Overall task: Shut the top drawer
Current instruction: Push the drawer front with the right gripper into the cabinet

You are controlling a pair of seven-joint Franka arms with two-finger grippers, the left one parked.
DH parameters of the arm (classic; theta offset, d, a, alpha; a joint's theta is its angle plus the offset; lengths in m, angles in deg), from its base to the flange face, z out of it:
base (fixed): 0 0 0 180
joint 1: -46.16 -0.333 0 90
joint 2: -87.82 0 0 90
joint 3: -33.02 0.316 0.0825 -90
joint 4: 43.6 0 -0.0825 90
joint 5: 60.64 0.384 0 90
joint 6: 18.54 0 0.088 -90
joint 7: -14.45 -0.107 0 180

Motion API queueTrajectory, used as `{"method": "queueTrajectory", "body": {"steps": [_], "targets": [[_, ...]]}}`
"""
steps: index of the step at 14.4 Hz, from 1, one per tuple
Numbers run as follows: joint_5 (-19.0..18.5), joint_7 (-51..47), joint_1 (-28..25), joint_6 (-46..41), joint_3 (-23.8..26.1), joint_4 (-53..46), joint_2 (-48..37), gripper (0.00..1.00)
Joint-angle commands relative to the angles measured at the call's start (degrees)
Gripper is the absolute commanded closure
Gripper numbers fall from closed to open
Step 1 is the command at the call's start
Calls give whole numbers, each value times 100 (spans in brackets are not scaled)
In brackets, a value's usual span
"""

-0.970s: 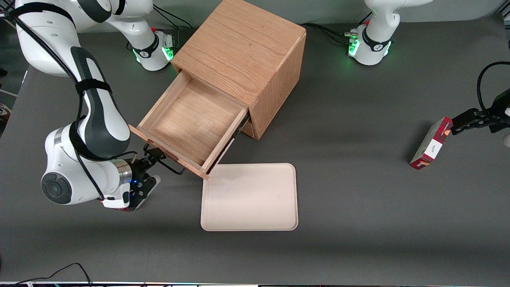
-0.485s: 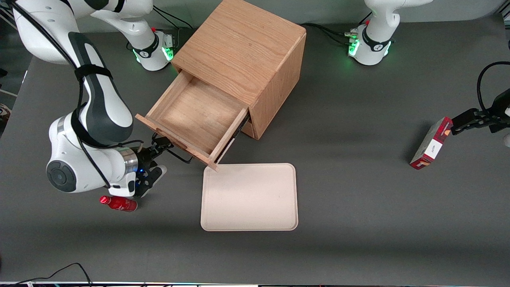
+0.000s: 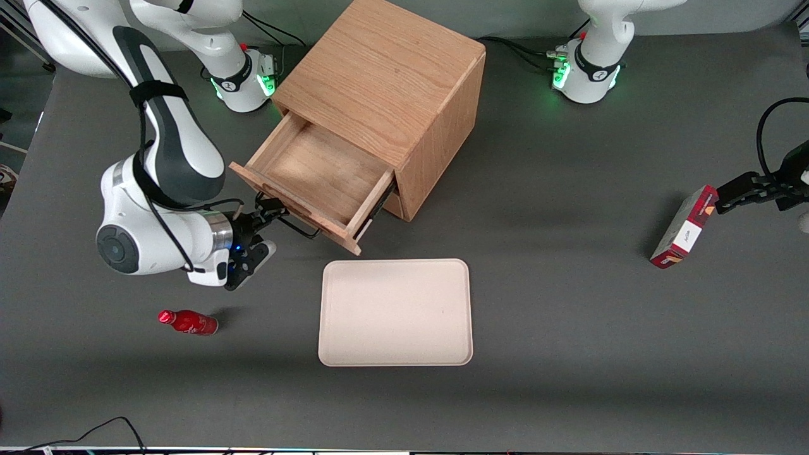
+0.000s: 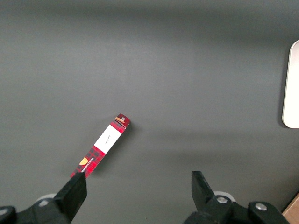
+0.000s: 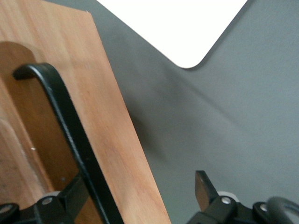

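The top drawer [image 3: 316, 169] of the oak cabinet [image 3: 385, 76] stands partly pulled out, an empty shallow wooden box. Its black wire handle [image 3: 298, 229] runs along the drawer front. My right gripper [image 3: 265, 230] is right at that front, at the end nearer the working arm's base, and it is open. In the right wrist view the drawer front [image 5: 110, 116] and the handle [image 5: 65, 121] lie between the fingers of the gripper [image 5: 140, 183], with one fingertip [image 5: 201, 179] out over the grey table. The top drawer hides the lower drawer.
A cream tray [image 3: 396, 311] lies flat on the table, nearer the front camera than the drawer, and shows in the wrist view as the tray [image 5: 177, 23]. A small red bottle [image 3: 188, 321] lies on its side near my arm. A red box [image 3: 684, 227] stands toward the parked arm's end.
The top drawer has slid well into the cabinet, and my gripper has moved with its front toward the cabinet. The red bottle, earlier under my wrist, now lies uncovered.
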State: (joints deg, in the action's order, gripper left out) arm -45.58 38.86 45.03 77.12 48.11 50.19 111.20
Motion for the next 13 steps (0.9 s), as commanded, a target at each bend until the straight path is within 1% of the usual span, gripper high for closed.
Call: {"method": "queueTrajectory", "body": {"steps": [1,9,13], "targets": [[329,-303,7,146,73,535,-439,0],[392,-1007,25,216,565,930,-817,0],[796,-1016,25,225,583,1334,-1177,0]]}}
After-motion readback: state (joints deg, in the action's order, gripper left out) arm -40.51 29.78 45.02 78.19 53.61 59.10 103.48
